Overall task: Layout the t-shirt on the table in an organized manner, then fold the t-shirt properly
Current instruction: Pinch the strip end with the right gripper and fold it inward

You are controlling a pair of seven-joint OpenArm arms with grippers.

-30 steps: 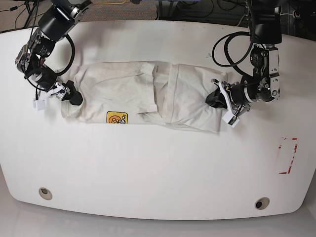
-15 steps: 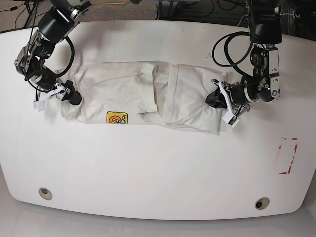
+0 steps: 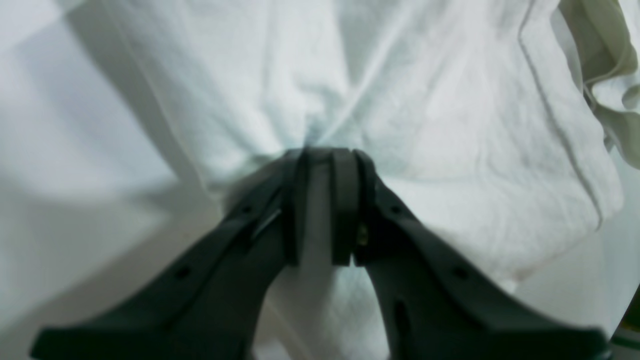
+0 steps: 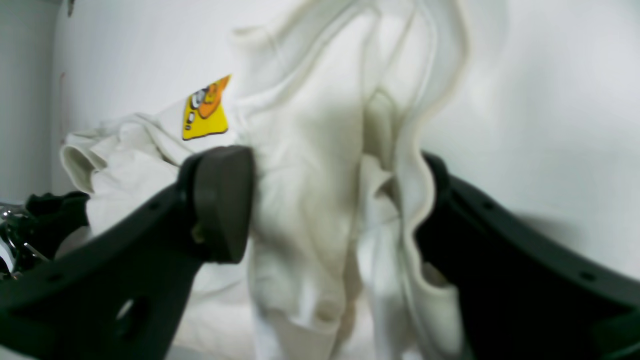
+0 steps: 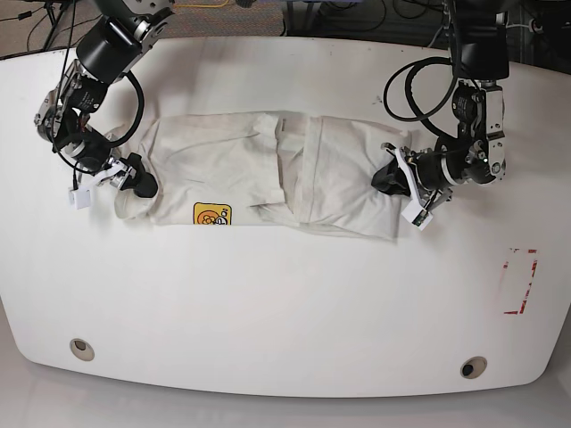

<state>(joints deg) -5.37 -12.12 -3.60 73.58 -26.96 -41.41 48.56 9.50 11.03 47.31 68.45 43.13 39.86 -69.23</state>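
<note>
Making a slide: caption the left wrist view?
Left pincer shut on bunched white t-shirt fabric.

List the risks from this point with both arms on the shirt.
1. The right gripper jaws stand apart around a thick bunch of the t-shirt. If they close there, several layers may be caught together.
2. The left gripper jaws are shut on a small pinch at the other end; a hard pull could slip it free.
3. The shirt lies creased and overlapped mid-table; pulling unevenly may twist it rather than flatten it.
</note>
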